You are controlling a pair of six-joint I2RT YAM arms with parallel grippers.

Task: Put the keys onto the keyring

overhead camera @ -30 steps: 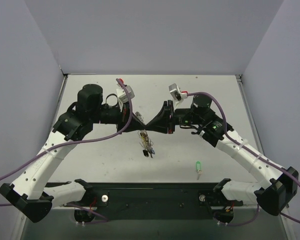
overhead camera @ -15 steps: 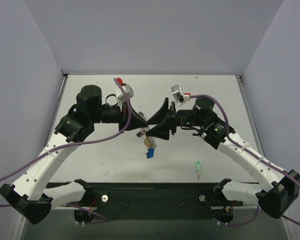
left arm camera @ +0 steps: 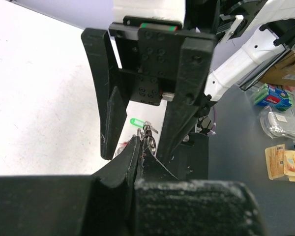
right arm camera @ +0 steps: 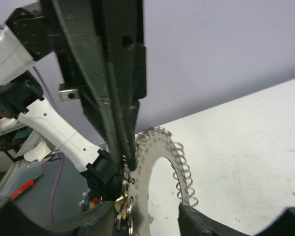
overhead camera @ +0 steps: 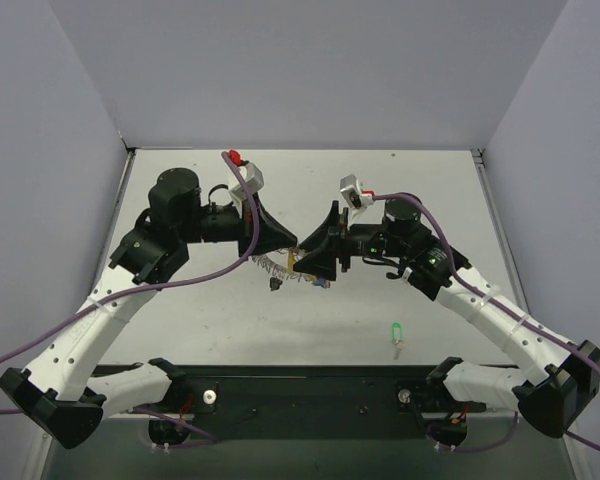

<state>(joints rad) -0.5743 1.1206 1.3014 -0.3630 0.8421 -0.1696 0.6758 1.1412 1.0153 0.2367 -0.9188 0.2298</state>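
The keyring [right arm camera: 158, 145], a large silvery ring with a coiled rim, hangs above the table between both arms. My left gripper [overhead camera: 288, 243] is shut on the ring's edge [left arm camera: 149, 135]; in the right wrist view its black fingers [right arm camera: 123, 123] pinch the rim from above. My right gripper [right arm camera: 145, 216] is open, one finger on each side of the ring's lower part. A small bunch of keys [right arm camera: 123, 212] dangles on the ring by the right gripper's left finger. A green key [overhead camera: 396, 331] lies alone on the table, also seen as the green key [left arm camera: 134, 121] in the left wrist view.
The white table [overhead camera: 180, 310] is walled by grey panels on the left, back and right. The black base rail [overhead camera: 300, 390] of both arms runs along the near edge. Purple cables [overhead camera: 220, 268] loop over each arm.
My right gripper has opened from shut and shifted slightly down. The ring with its dangling keys has swung up and leftward, and now lies flatter between the grippers. The left grip is unchanged.
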